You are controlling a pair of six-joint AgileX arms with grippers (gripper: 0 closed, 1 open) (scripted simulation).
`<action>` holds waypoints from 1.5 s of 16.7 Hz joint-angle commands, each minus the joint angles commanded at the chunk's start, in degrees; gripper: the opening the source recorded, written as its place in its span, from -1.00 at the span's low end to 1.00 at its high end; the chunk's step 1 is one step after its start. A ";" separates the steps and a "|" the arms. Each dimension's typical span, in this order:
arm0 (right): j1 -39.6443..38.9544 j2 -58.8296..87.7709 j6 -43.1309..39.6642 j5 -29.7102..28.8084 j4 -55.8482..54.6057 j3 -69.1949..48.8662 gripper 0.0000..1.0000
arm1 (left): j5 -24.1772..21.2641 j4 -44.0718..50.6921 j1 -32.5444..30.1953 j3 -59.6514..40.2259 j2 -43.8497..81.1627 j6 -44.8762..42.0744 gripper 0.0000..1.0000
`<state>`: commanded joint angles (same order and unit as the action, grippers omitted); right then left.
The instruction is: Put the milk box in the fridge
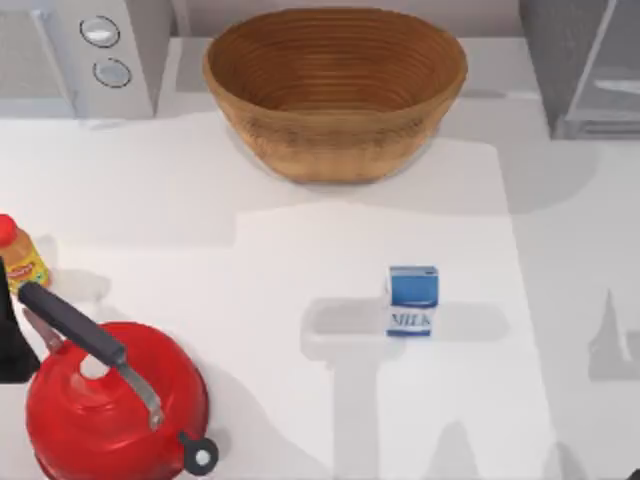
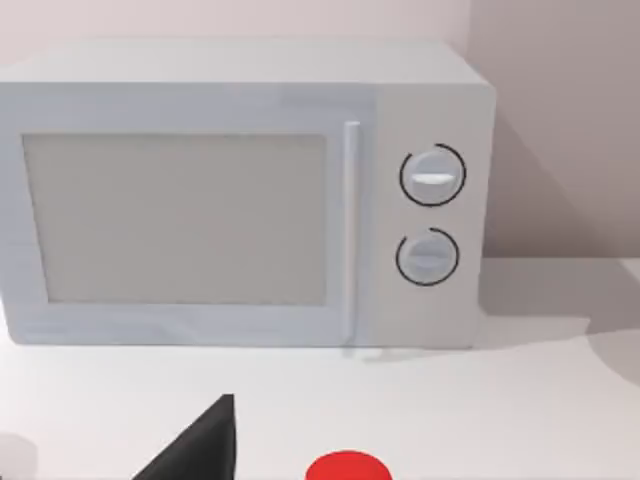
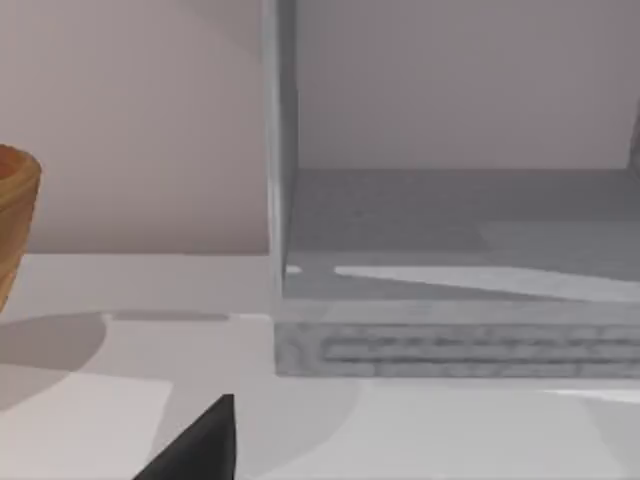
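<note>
Milk box (image 1: 412,300) upright on bench (image 1: 300,250), right of centre, untouched. Fridge (image 1: 580,65) at far right corner, interior visible. Fingers on both grippers: cannot tell. Basket (image 1: 335,90) behind box.

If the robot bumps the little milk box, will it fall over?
Probably, if pushed near its blue top: the milk box stands upright, taller than it is wide, alone on the smooth white table. A low push would more likely slide it. Its flat sides mean it should not roll, and they look easy to pinch.
</note>
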<state>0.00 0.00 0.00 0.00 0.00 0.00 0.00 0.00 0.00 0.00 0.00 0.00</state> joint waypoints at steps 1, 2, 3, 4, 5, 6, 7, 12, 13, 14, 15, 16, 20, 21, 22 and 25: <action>0.00 0.00 0.00 0.00 0.00 0.00 1.00 | 0.00 0.00 0.00 0.00 0.00 0.00 1.00; 0.00 0.00 0.00 0.00 0.00 0.00 1.00 | 0.00 0.00 0.00 0.00 0.00 0.00 1.00; -0.39 0.47 -0.05 -0.13 -0.28 -0.13 1.00 | 0.00 0.00 0.00 0.00 0.00 0.00 1.00; -1.17 1.43 -0.14 -0.42 -0.85 -0.41 1.00 | 0.00 0.00 0.00 0.00 0.00 0.00 1.00; -2.32 2.89 -0.26 -0.88 -1.73 -0.84 1.00 | 0.00 0.00 0.00 0.00 0.00 0.00 1.00; -3.81 4.84 -0.41 -1.54 -2.90 -1.42 1.00 | 0.00 0.00 0.00 0.00 0.00 0.00 1.00; -5.68 7.38 -0.59 -2.46 -4.43 -2.19 1.00 | 0.00 0.00 0.00 0.00 0.00 0.00 1.00; -18.20 25.74 -1.46 -9.99 -15.50 -8.15 1.00 | 0.00 0.00 0.00 0.00 0.00 0.00 1.00; -21.16 30.34 -1.59 -12.07 -18.31 -9.71 1.00 | 0.00 0.00 0.00 0.00 0.00 0.00 1.00; -24.18 35.17 -1.69 -14.30 -21.26 -11.34 1.00 | 0.00 0.00 0.00 0.00 0.00 0.00 1.00; -27.24 40.20 -1.76 -16.66 -24.33 -13.04 1.00 | 0.00 0.00 0.00 0.00 0.00 0.00 1.00; -30.30 45.40 -1.77 -19.14 -27.52 -14.78 1.00 | 0.00 0.00 0.00 0.00 0.00 0.00 1.00; -41.99 67.26 -1.06 -29.89 -41.14 -21.80 1.00 | 0.00 0.00 0.00 0.00 0.00 0.00 1.00; -44.67 72.79 -0.67 -32.68 -44.66 -23.49 1.00 | 0.00 0.00 0.00 0.00 0.00 0.00 1.00; -47.16 78.26 -0.16 -35.48 -48.20 -25.08 1.00 | 0.00 0.00 0.00 0.00 0.00 0.00 1.00; -53.61 94.14 1.93 -43.64 -58.72 -29.21 1.00 | 0.00 0.00 0.00 0.00 0.00 0.00 1.00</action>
<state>-53.61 94.14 1.93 -43.64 -58.72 -29.21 0.00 0.00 0.00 0.00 0.00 0.00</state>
